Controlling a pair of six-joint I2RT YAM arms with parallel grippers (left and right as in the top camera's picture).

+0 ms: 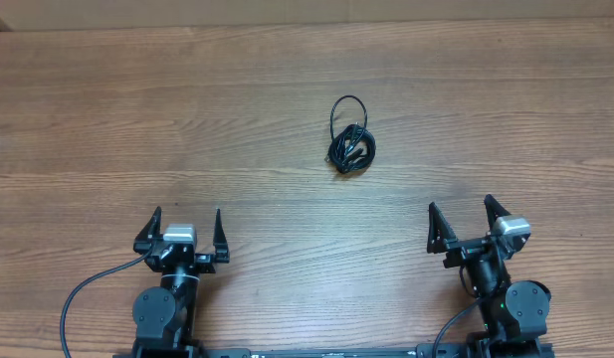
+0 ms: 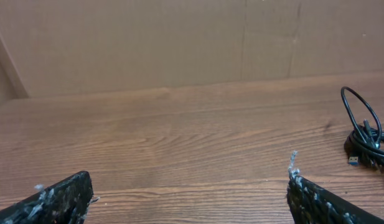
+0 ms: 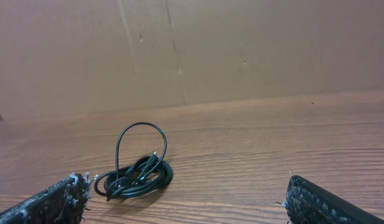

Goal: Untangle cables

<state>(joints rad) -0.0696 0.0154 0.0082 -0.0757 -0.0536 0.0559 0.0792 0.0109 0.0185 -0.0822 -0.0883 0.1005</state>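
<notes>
The cables [image 1: 350, 144] lie as one small black knotted bundle on the wooden table, with one loop standing out at the far side. The same cables [image 2: 365, 137] show at the right edge of the left wrist view, a blue plug end among them. In the right wrist view the cables [image 3: 135, 174] sit left of centre. My left gripper [image 1: 184, 229] is open near the front left, far from the bundle. Toward the front right, my right gripper [image 1: 462, 220] is open too. Both have only bare table between their fingers.
A wooden table [image 1: 187, 119] fills the overhead view. A brown cardboard wall [image 3: 241, 50] stands along its far edge. Thick black arm cables [image 1: 83, 298] trail at the front by the arm bases.
</notes>
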